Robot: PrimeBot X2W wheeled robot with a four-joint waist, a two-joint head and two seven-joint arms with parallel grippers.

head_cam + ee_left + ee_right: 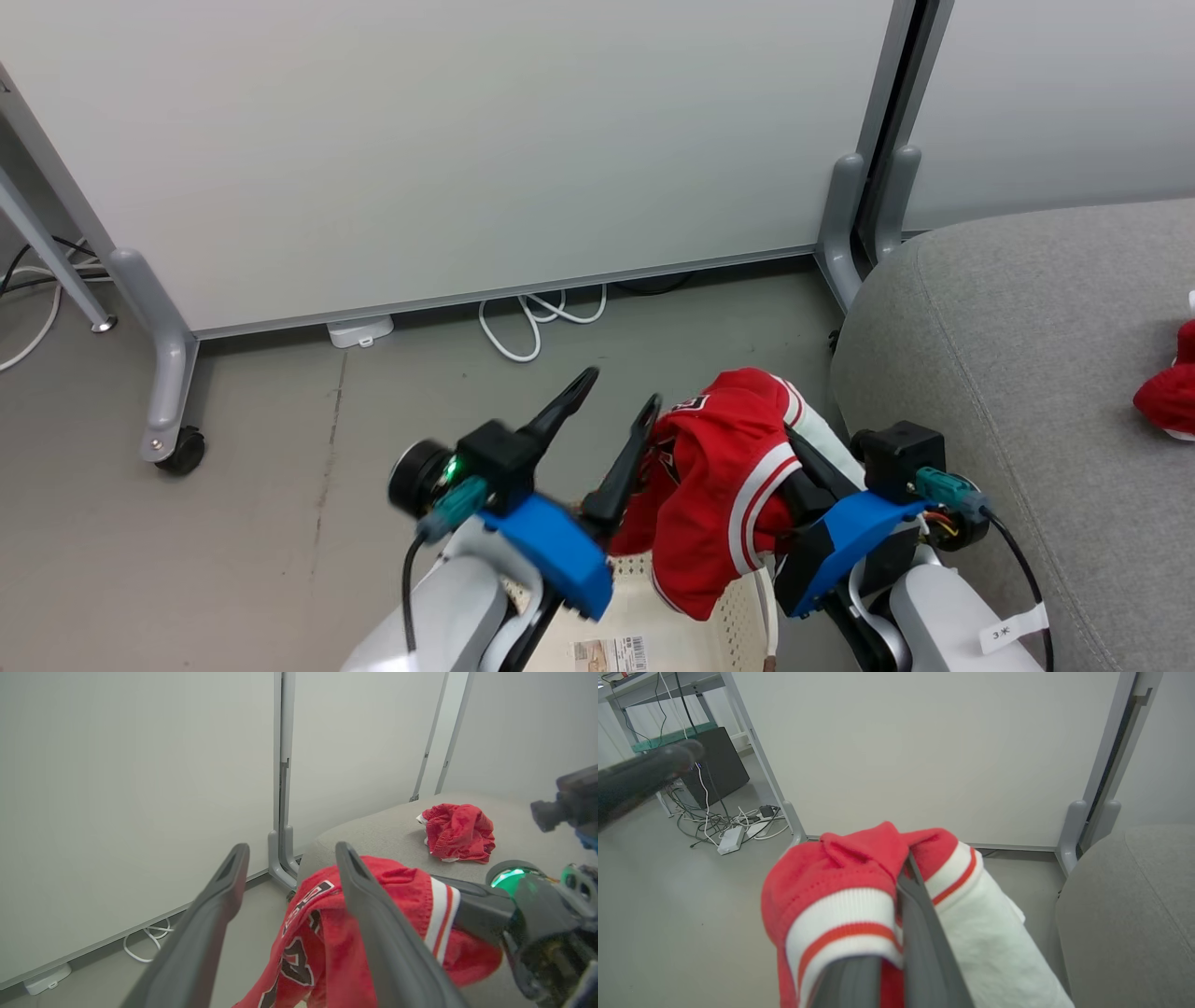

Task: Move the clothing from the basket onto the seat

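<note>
The right gripper (906, 882) is pinching a red garment (719, 485) with its 2 dark fingers pressed together on the fabric, and the cloth with its white stripe trim is draping over both sides of them. The garment is hanging above the far end of the cream perforated basket (738, 616), its lower folds drooping toward the basket's inside, where a barcode label (611, 653) is lying on the bottom. The left gripper (622, 387) is hovering to the garment's left with its fingers spread wide and nothing between them; its nearer finger is standing just beside the red cloth, though whether the 2 are touching cannot be told. The grey sofa (1008, 373) is rising just to the right of the right gripper, its rounded edge standing between the held garment and the seat surface. A second red garment (460, 830) is lying crumpled on that seat, well apart from the basket. Beyond the grippers a white partition panel (467, 140) is closing off the view, resting on grey feet, 1 with a black caster (182, 453). A white cable (532, 327) is looping on the grey floor (280, 541) at the panel's base. In the right wrist view a black box (719, 765) and a tangle of cables (724, 826) are sitting farther off on the floor.
</note>
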